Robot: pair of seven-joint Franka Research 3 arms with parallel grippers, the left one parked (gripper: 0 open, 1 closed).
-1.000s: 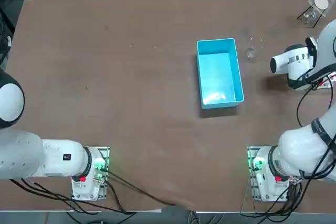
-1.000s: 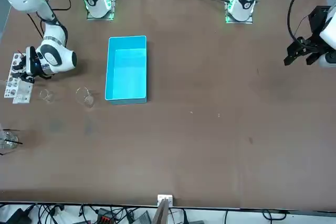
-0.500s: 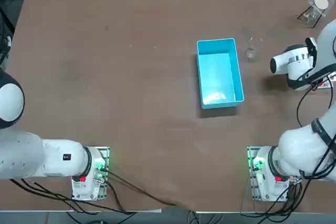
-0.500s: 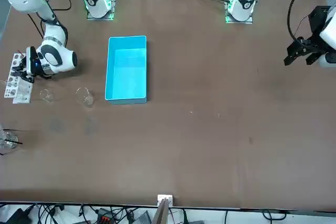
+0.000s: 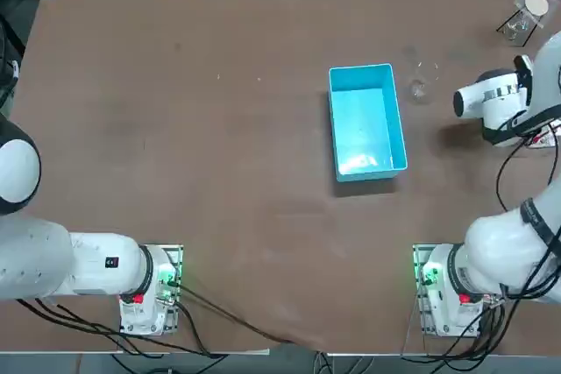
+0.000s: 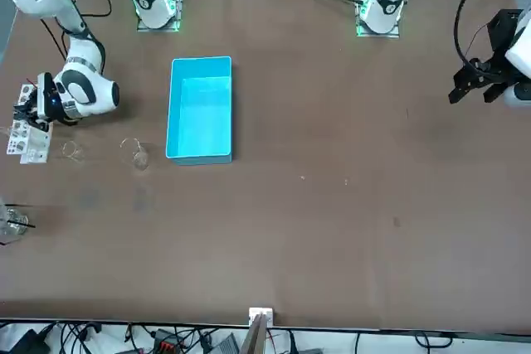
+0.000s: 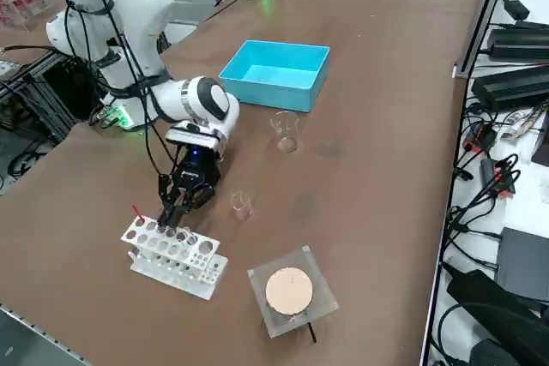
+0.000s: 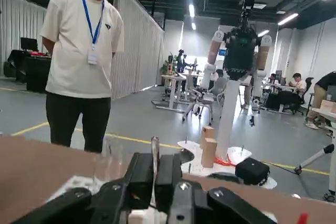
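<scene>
Right jaws pinch thin tube (image 8: 154,153), long axis upright, just above one end of tube rack (image 7: 176,256).

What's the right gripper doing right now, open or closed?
Right gripper: jaws closed on a thin tube, at the white test tube rack.

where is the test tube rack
Right side view: the rack stands at the lower left, just below the right gripper holding a thin tube, beside a small beaker.
</scene>
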